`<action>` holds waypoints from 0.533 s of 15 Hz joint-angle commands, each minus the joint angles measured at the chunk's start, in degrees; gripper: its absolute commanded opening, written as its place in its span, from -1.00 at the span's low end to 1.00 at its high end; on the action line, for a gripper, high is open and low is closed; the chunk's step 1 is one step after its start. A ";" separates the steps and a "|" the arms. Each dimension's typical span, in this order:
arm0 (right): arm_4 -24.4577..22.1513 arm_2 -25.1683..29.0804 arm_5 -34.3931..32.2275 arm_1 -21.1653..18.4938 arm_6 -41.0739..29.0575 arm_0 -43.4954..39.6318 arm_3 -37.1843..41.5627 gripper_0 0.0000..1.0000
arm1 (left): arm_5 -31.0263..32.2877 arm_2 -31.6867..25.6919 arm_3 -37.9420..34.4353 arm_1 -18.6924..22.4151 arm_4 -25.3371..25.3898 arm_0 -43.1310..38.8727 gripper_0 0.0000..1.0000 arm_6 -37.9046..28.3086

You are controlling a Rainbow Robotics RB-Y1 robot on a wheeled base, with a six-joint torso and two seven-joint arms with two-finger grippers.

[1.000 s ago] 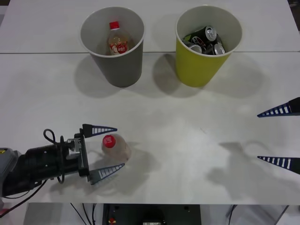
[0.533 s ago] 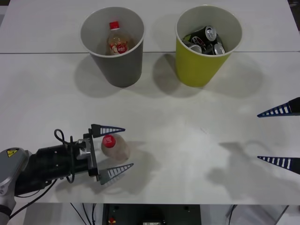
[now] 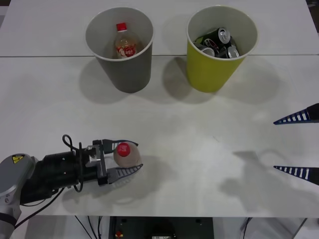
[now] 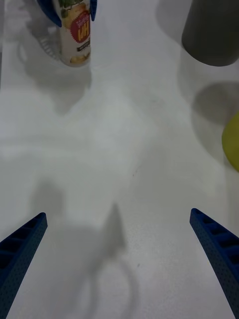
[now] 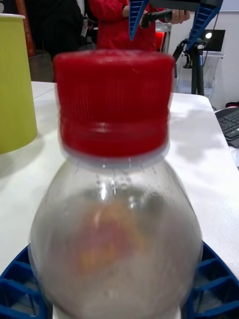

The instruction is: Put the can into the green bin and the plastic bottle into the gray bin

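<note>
Counted from the left in the front view: two red-capped bottles, two bins, several cans, two grippers. At the near-left: left gripper (image 3: 124, 159) low over the white table (image 3: 199, 149), blue ribbed fingers (image 3: 125, 173) closed in against both sides of the plastic bottle (image 3: 127, 155), which stands upright on the table; the left wrist view confirms the red cap (image 5: 113, 99) close ahead and the blue ribbing pressed at both flanks of the clear body. Behind and slightly left of centre: gray bin (image 3: 122, 47), upright, holding a second red-capped bottle (image 3: 124, 44) with a round red label mark. To its right: green bin (image 3: 219, 47), upright, holding several dark cans (image 3: 219, 42); the two bins well apart from each other, both near the far part of the table. At the far right edge: right gripper (image 3: 299, 144), spread wide, nothing between its fingers (image 4: 22, 249), hanging above bare tabletop, well apart from both bins. Surface: white, matte, with a seam running across behind the bins and soft shadows under the arms. Room seen from the left wrist: a tripod stand and a keyboard beyond the table's edge. Open tabletop across the whole middle, between the held bottle and the bins.
</note>
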State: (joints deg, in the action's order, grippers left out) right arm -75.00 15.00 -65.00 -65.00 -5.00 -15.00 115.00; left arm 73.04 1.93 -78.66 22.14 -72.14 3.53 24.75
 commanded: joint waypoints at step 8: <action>0.00 0.00 0.00 0.00 0.00 0.00 0.00 1.00 | -0.27 -0.88 -1.58 3.00 0.86 1.83 -1.00 -7.62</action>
State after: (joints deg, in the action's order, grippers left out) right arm -75.00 15.00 -65.00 -65.00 -5.00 -15.00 115.00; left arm 72.91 1.35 -79.46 24.61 -71.32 5.28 18.89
